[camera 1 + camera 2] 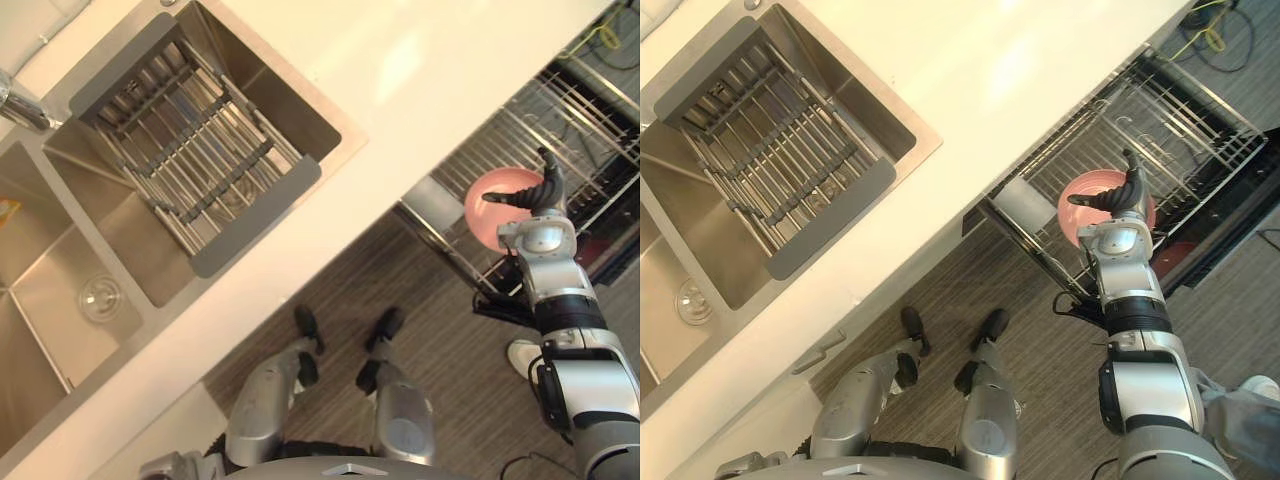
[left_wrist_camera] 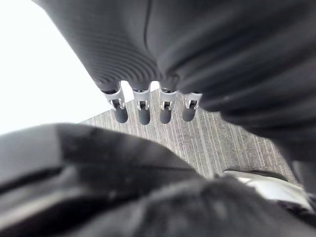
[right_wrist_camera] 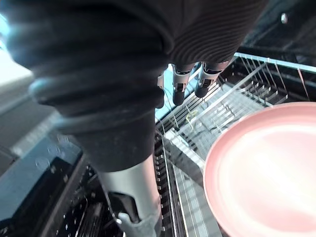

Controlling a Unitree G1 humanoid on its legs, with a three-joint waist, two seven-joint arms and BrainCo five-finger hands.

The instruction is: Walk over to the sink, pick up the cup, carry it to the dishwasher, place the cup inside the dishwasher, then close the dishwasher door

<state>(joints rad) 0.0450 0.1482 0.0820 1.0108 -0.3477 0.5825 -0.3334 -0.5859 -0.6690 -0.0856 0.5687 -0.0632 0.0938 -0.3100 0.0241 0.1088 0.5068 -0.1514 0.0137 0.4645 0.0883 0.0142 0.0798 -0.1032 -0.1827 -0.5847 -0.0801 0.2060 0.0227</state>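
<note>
Hovering over pink cup (image 1: 492,218): right robot hand (image 1: 543,192).

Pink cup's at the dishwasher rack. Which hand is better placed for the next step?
Right. The right hand is spread open over the pink cup above the pulled-out dishwasher rack, so it can likely reach rack and door with little repositioning. The left hand hangs open over the floor.

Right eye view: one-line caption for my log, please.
Right hand open just above the pink cup over the pulled-out dishwasher rack, beside the white counter.
</note>
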